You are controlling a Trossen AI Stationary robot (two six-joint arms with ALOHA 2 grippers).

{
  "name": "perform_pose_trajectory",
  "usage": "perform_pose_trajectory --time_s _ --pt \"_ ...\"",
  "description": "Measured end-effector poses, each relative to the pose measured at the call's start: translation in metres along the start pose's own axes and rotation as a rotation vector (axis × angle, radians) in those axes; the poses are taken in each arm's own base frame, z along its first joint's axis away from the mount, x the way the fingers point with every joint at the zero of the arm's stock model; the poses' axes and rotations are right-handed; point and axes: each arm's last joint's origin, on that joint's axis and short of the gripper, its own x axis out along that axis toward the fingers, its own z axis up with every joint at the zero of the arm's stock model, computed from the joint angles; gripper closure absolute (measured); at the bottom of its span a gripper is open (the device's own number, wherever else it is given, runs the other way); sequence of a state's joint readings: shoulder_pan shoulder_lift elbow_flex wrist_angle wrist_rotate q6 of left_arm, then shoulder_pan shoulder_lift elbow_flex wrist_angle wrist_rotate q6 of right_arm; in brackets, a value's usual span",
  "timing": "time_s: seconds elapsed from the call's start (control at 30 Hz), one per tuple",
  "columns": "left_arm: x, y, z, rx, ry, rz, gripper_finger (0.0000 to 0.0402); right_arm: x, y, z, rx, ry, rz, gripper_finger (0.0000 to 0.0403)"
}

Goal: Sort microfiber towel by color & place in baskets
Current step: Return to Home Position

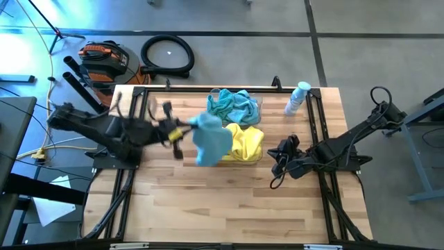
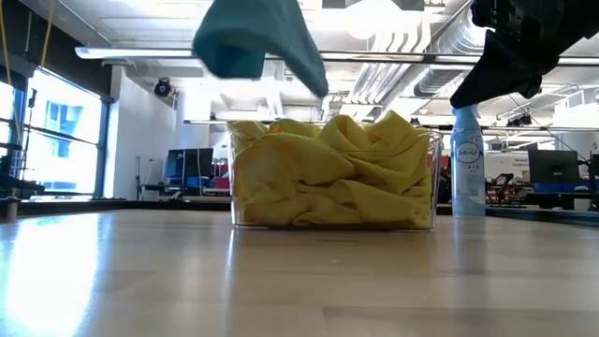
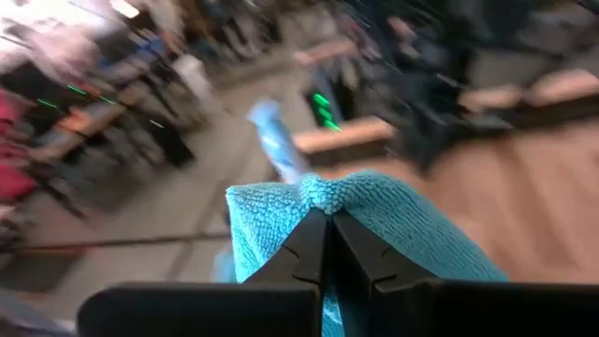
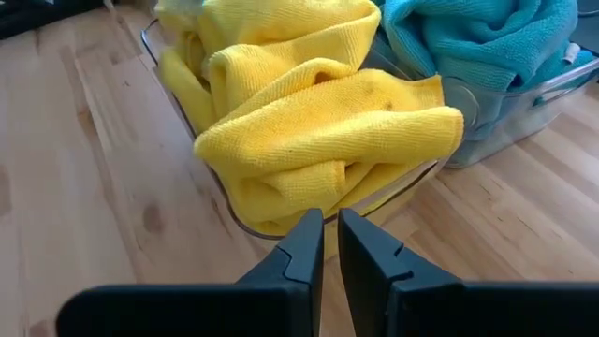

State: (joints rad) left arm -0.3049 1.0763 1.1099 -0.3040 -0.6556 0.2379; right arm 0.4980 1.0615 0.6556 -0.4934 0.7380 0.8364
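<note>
My left gripper (image 1: 189,130) is shut on a teal-blue microfiber towel (image 1: 210,142), which hangs high over the table just left of the baskets and shows at the top of the low view (image 2: 257,37). The nearer clear basket (image 2: 426,178) is heaped with yellow towels (image 1: 246,142). The farther basket (image 1: 258,104) holds teal towels (image 1: 234,105). My right gripper (image 4: 329,225) waits to the right of the yellow basket, pointing at it, its fingers almost together with nothing between them. My left gripper pinches a bunched fold (image 3: 323,195) of the teal towel between its two fingers (image 3: 304,248). The fingers come nearly level from the table's left. The towel is lifted clear of the table and drapes slack below and beyond the fingertips.
A clear spray bottle with a blue cap (image 1: 297,98) stands at the far right of the table, right of the teal basket. Black rails (image 1: 316,139) run along both sides of the table. Bare wooden table top (image 1: 222,201) lies near the front edge.
</note>
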Motion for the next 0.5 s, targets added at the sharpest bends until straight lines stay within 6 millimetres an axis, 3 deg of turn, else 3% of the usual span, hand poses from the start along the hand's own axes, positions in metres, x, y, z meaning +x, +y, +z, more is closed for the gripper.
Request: perform_pose_trajectory --time_s 0.3,0.5 --pt "0.019 0.075 0.013 0.009 -0.006 0.226 0.0401 0.010 0.004 -0.007 -0.045 0.011 -0.054 0.0373" --pt "0.063 0.113 0.009 -0.007 0.149 0.254 0.0401 0.017 0.006 -0.012 -0.088 0.006 -0.106 0.0373"
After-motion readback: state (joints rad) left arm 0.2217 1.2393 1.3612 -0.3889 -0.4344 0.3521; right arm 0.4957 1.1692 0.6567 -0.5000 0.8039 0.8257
